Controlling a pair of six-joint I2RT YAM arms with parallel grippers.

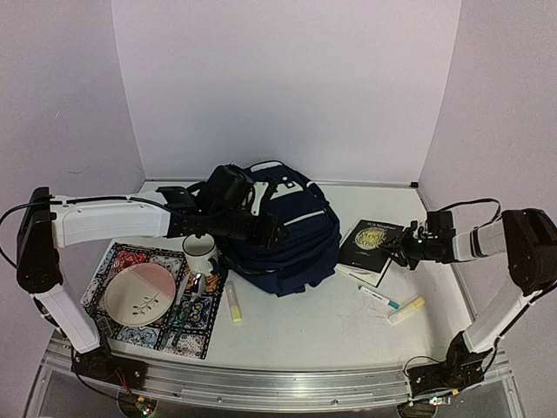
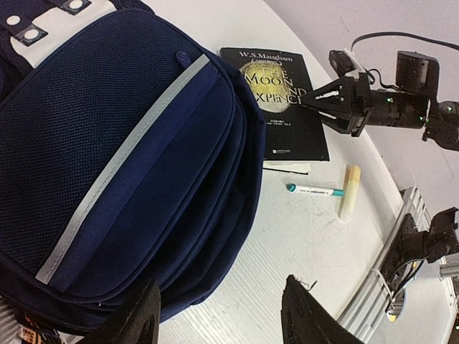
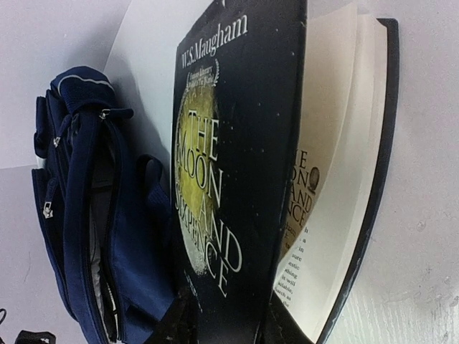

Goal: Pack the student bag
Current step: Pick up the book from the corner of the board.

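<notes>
**A:** What lay nearest on the right side?

**B:** A pen (image 1: 379, 298) and a yellow highlighter (image 1: 406, 310), loose on the surface (image 1: 331, 335). Neither was being handled.

**A:** And just beyond them?

**B:** The book (image 1: 370, 246) lay flat, its long axis running roughly near to far. The right end effector (image 1: 396, 251) was at its right edge, with a finger on either side of the lifted front cover (image 3: 215, 179). I could not tell whether they were actually pinching it.

**A:** Where was the student bag (image 1: 305, 235) from there?

**B:** Directly left of that end effector, just beside the book's left edge at mid-surface. I judged that a book going in would have to travel leftward.

**A:** And the other arm?

**B:** The left end effector (image 2: 222, 315) was over the bag, fingers spread wide with nothing between them. That arm was the nearer one to the bag, and the right arm was the nearer one to the book.
</notes>
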